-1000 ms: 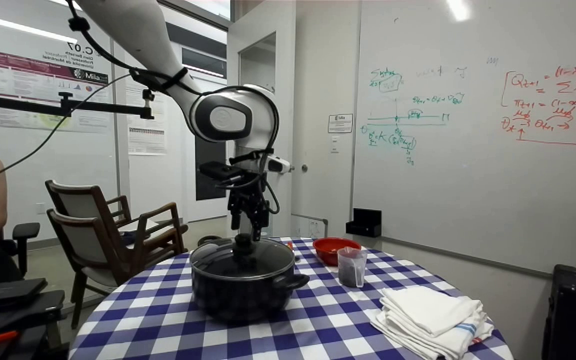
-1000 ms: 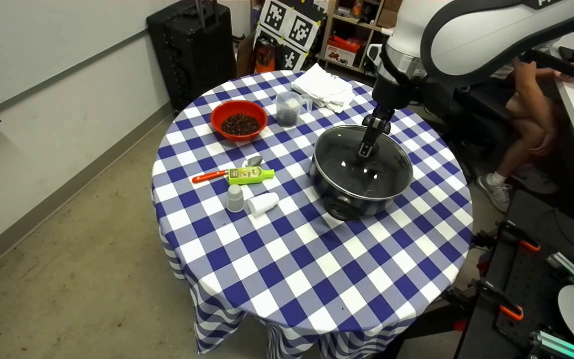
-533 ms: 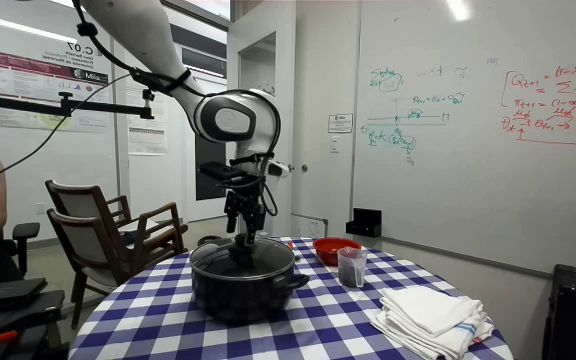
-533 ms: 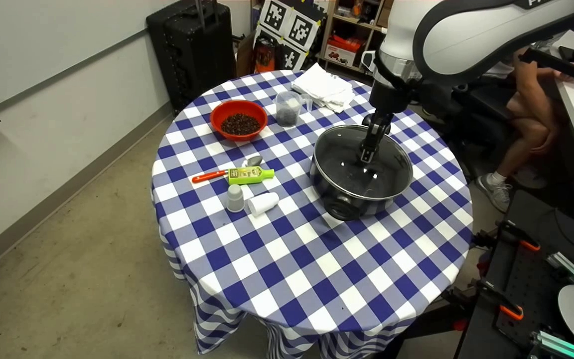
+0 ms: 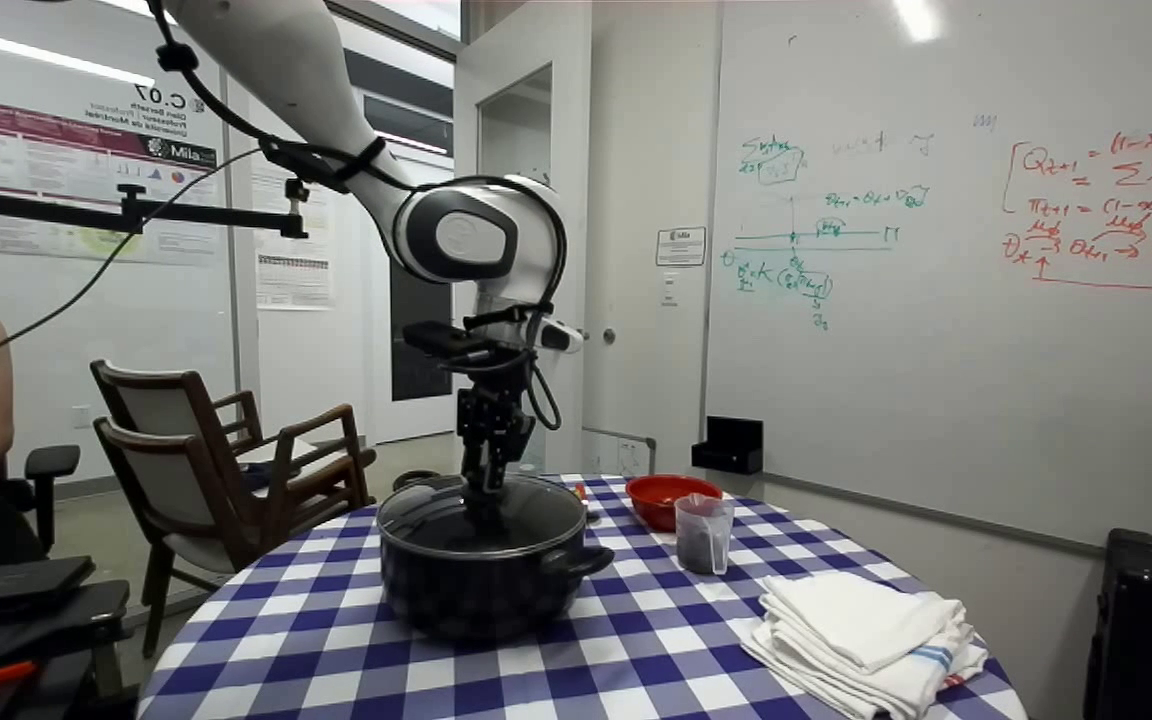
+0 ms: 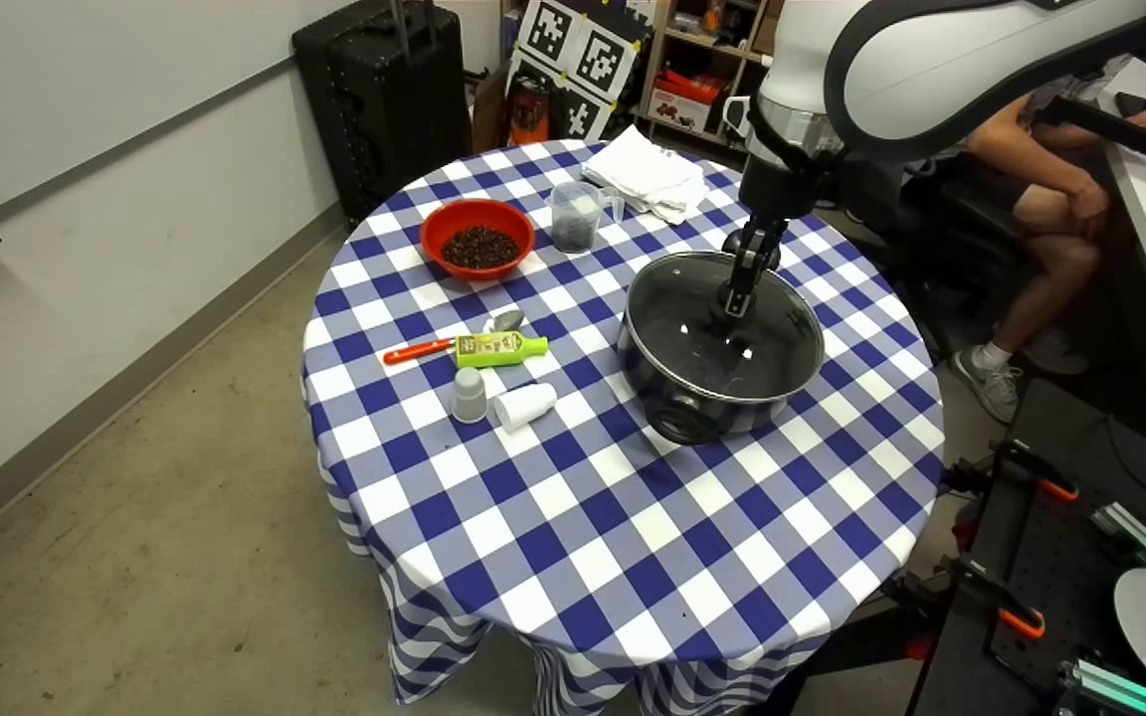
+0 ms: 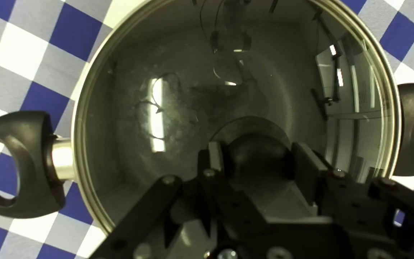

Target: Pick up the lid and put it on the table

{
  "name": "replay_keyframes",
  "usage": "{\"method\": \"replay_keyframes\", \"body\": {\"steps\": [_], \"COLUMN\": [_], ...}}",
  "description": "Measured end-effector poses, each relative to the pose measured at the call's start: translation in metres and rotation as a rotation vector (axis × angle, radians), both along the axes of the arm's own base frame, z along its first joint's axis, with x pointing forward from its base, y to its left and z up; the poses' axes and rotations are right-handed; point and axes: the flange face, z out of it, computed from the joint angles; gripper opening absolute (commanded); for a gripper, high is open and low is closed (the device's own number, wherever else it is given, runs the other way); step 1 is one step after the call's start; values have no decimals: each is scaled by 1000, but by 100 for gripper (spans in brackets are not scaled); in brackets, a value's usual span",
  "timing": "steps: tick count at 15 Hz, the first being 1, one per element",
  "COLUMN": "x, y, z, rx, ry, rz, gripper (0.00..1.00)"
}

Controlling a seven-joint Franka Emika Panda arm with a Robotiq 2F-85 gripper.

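Where its fingers (image 5: 473,468) stood apart a moment ago, in an exterior view my claw (image 5: 483,487) has drawn together over the lid (image 5: 531,520), and the pot (image 5: 481,600) beneath has shifted slightly. In an exterior view the lid sits on that pot rather than the table (image 6: 533,557). In the wrist view my pads (image 7: 216,156) flank the knob (image 7: 259,155) with hardly any gap, apparently gripping it; I judge lifting next.

In an exterior view: whiteboard (image 5: 956,300) fills upper right; door (image 5: 570,140) stands upper centre; wooden chairs (image 5: 171,482) sit left. In an exterior view: brownish floor (image 6: 205,497) spans lower left.
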Motion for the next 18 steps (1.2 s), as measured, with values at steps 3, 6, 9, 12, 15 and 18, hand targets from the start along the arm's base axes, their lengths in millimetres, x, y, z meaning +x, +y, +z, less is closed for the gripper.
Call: {"method": "replay_keyframes", "body": {"steps": [3, 6, 9, 12, 15, 18], "x": [0, 0, 0, -2, -14, -38], "y": [0, 1, 6, 11, 2, -22], "z": [0, 1, 9, 31, 58, 73], "rx": [0, -6, -7, 7, 5, 1], "ry": [0, -2, -23, -70, -119, -144], "rz": [0, 9, 53, 138, 161, 116], "gripper": [25, 25, 25, 25, 25, 25]}}
